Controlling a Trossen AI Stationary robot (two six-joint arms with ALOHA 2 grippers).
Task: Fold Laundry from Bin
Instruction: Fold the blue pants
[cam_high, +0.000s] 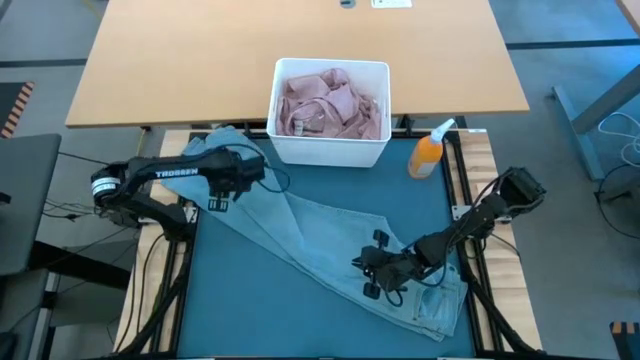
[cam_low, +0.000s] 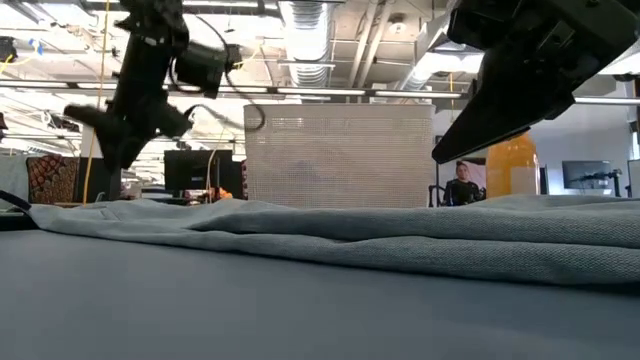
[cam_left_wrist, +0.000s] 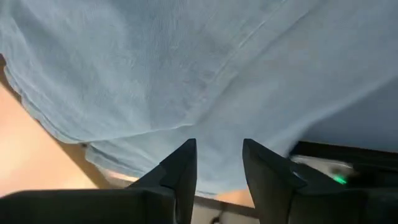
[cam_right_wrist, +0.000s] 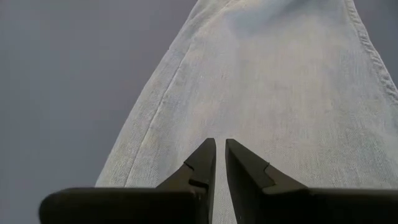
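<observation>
Jeans (cam_high: 330, 245) lie diagonally on the mat, far end hidden under the released left hand (cam_high: 243, 170); right hand (cam_high: 372, 275) nearly clenched, empty.

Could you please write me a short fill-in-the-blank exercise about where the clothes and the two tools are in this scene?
1. The jeans lie spread across the teal ____.
2. The pink shirt sits inside the white ____.
3. The orange spray bottle stands beside the bin, on the ____ arm's side.
4. The left tool and the right tool are both over the ____.

Missing words: mat; bin; right; jeans
</observation>
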